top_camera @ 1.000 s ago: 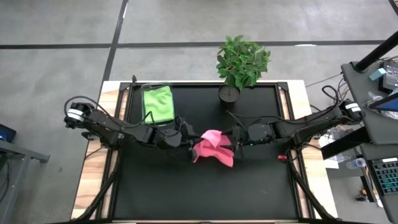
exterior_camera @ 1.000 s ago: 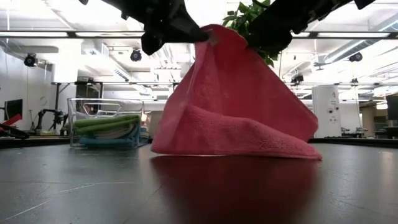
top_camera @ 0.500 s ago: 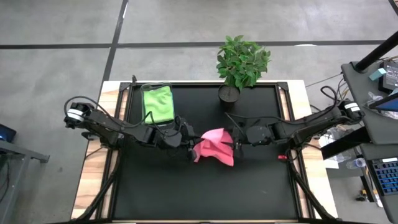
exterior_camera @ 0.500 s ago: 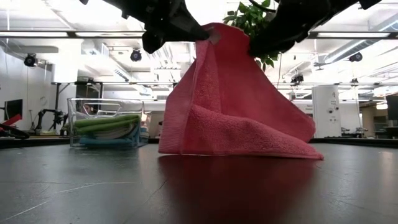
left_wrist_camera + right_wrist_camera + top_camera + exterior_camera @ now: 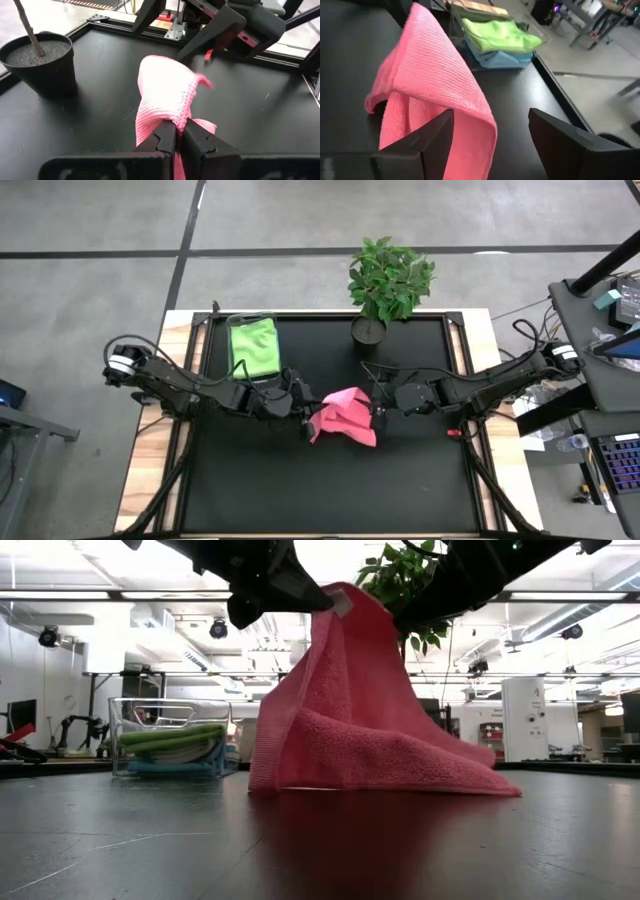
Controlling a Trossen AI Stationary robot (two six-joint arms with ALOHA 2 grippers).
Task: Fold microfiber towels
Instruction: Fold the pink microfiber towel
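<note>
The left end effector (image 5: 176, 145) is clamped on the pink towel (image 5: 343, 416), hiding the pinched corner. The right end effector (image 5: 492, 132) stands wide open beside that towel, gripping nothing.

Count, taken from the plant (image 5: 388, 280) outward:
- plants: 1, in a pot.
- pink towels (image 5: 345, 416): 1, near the plant.
- clear bins (image 5: 252, 345): 1, beside the plant; holds green towel (image 5: 501, 36) 1, blue towel (image 5: 497, 59) 1 visible.
- grippers: 2, left gripper (image 5: 176, 141), right gripper (image 5: 490, 145).

Folded towels (image 5: 170, 745) in the clear bin (image 5: 125, 730) mostly hidden; lower ones' colours only partly discernible
</note>
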